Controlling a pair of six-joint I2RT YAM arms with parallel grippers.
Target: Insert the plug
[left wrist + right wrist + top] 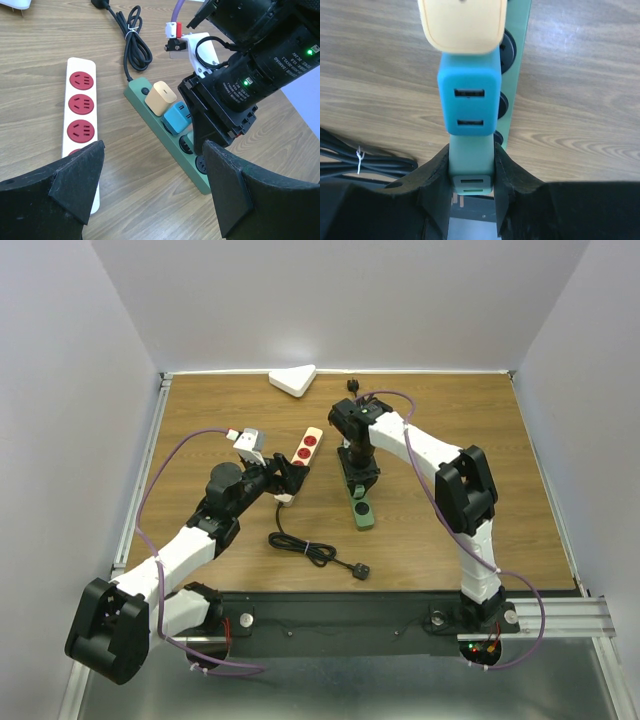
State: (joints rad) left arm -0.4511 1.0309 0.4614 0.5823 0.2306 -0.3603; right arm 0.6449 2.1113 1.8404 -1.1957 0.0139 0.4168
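- The right gripper [471, 159] is pinched on a pale green plug [470, 147], one finger on each side of it.
- The plug stands over the green strip [516, 65], right in front of a blue adapter [469, 100]. It looks as if it touches the adapter.
- A yellow adapter [462, 25] sits next in the same row, beyond the blue one.
- The fingers and the plug body hide its pins, so I cannot tell whether it is seated in a socket.
- From the left wrist, the right arm covers the plug. The yellow and blue adapters show side by side on the green strip, with open sockets towards its near end.
- The left gripper [154, 160] is spread wide and holds nothing. It is held well above the table [40, 40].
- Its left finger [75, 175] overlaps the near end of the white strip [80, 67], which has red sockets.
- The two strips lie near each other but apart, with bare wood between them.
- A black cable [136, 45], tied in a loop, runs from the far end of the green strip.
- In the top view a second black cable [300, 546] lies coiled nearer the arm bases.
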